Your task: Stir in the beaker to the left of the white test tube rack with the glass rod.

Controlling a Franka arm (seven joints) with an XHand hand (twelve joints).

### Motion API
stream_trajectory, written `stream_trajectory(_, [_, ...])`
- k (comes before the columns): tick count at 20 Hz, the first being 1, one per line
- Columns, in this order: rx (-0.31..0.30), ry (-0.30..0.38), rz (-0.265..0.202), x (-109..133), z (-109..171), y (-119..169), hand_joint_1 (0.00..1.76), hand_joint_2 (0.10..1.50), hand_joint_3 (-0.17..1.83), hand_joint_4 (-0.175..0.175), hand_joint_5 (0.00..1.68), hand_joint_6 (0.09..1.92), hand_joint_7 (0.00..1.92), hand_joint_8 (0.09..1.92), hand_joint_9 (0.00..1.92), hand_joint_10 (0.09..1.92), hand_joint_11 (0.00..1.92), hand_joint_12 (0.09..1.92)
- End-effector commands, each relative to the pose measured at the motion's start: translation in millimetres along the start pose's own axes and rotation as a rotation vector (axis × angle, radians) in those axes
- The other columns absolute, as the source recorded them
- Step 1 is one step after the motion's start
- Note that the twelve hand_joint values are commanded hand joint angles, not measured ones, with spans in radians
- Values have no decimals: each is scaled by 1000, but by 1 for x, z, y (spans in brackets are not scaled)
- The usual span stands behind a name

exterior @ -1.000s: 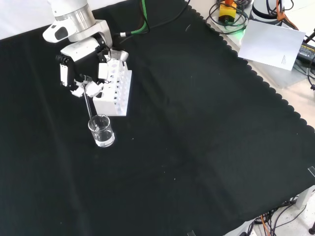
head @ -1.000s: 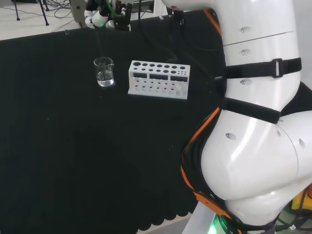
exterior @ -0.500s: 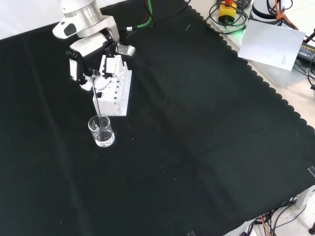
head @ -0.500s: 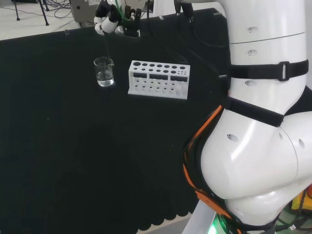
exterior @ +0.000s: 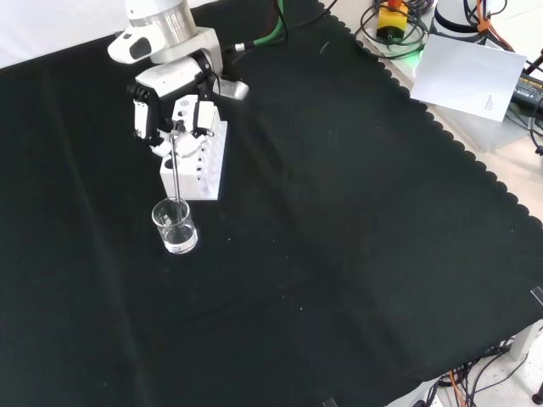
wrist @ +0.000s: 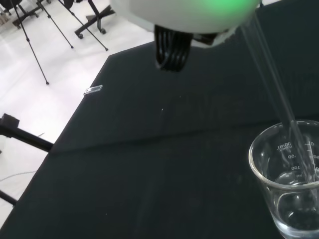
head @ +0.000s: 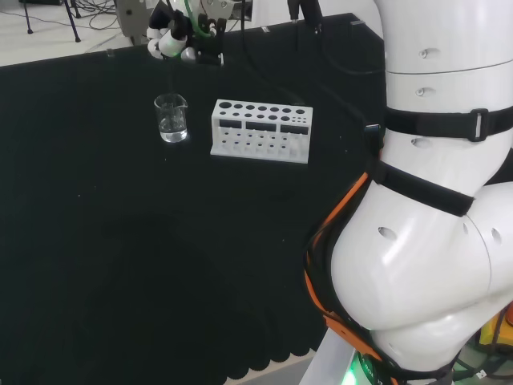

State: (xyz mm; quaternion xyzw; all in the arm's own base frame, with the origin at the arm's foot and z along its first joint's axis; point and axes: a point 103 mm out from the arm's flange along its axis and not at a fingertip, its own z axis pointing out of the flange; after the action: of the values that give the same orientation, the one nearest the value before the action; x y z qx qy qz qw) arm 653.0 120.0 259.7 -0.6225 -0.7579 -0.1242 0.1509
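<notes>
The hand (exterior: 174,114) grips the glass rod (exterior: 176,165), tip inside the beaker (exterior: 175,226) rim, beside the rack (exterior: 198,161)

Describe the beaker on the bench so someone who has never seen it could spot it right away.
Find the white test tube rack on the black cloth. In the front view, the beaker stands just below it: small, clear, with the glass rod from the hand dipping into it.
</notes>
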Motion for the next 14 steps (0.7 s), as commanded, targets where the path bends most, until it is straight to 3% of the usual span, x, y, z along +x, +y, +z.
stream_trajectory(1, [56, 14, -78, 40, 9, 33, 1303, 623, 911, -175, 1061, 886, 1142, 1311, 1676, 825, 1682, 764])
stream_trajectory(8, [53, 23, -63, 20, 4, 56, 1303, 622, 912, -175, 1062, 886, 1143, 1311, 1676, 825, 1682, 765])
stream_trajectory(14, [40, 28, -23, -13, -10, 51, 1303, 622, 912, -175, 1062, 886, 1143, 1311, 1677, 825, 1682, 766])
